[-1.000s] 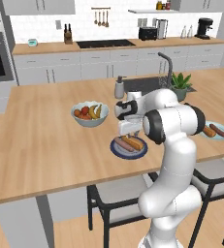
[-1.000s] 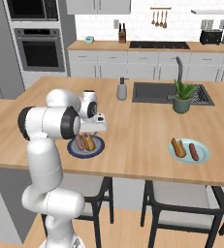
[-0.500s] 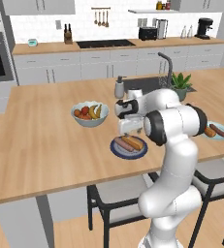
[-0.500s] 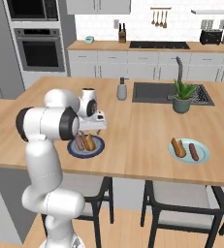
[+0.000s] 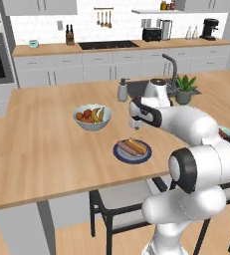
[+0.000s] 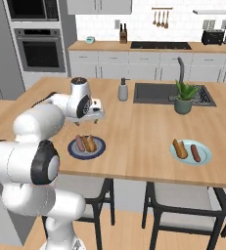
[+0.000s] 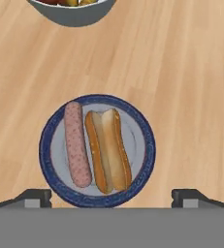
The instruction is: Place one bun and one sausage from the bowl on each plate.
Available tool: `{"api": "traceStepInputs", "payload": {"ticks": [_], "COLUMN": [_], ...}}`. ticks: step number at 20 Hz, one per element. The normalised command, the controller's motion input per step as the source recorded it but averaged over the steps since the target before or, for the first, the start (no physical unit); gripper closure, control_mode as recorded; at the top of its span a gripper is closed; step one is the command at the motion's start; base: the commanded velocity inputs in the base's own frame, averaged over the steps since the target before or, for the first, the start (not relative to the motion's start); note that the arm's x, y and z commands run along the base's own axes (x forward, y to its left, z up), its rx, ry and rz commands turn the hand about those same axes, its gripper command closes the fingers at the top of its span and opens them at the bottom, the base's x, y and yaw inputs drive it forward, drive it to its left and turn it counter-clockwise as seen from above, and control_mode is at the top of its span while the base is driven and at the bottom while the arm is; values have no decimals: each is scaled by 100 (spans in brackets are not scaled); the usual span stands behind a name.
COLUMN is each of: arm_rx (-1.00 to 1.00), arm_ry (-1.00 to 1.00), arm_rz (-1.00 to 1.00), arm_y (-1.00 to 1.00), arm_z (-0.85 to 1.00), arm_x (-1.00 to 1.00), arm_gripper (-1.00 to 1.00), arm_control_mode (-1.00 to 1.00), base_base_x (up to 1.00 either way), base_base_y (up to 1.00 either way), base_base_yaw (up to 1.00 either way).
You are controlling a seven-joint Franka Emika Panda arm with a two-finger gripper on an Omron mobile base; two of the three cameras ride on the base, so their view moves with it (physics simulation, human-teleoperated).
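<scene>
Jaws spread wide — gripper (image 7: 111, 194) empty above dark plate (image 7: 143, 164).

Both base views look forward and down over the wooden island (image 5: 47, 149) from behind the arm, left and right, sharing the dark blue plate (image 5: 132, 151) near its front edge. The hand view looks straight down, close over that plate (image 7: 98, 150).

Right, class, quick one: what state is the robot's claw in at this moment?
Claw: open, holding nothing, above the dark blue plate with its sausage and bun.
</scene>
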Motion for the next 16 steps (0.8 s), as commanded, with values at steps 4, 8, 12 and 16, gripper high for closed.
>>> {"api": "traceStepInputs", "payload": {"ticks": [4, 8, 12, 16], "arm_rx": [10, 5, 4, -19], "arm_ry": [-53, -33, -13, -1], "arm_rz": [0, 0, 0, -5], "arm_y": [-7, 0, 0, 34], "arm_z": [99, 100, 99, 64], "arm_x": [-100, -89, -57, -39], "arm_gripper": [-100, -100, -100, -100], "arm_control_mode": [-100, -100, -100, -100], "base_base_x": [0, 0, 0, 0], "base_base_y": [0, 0, 0, 0], "base_base_yaw": [0, 0, 0, 0]}}
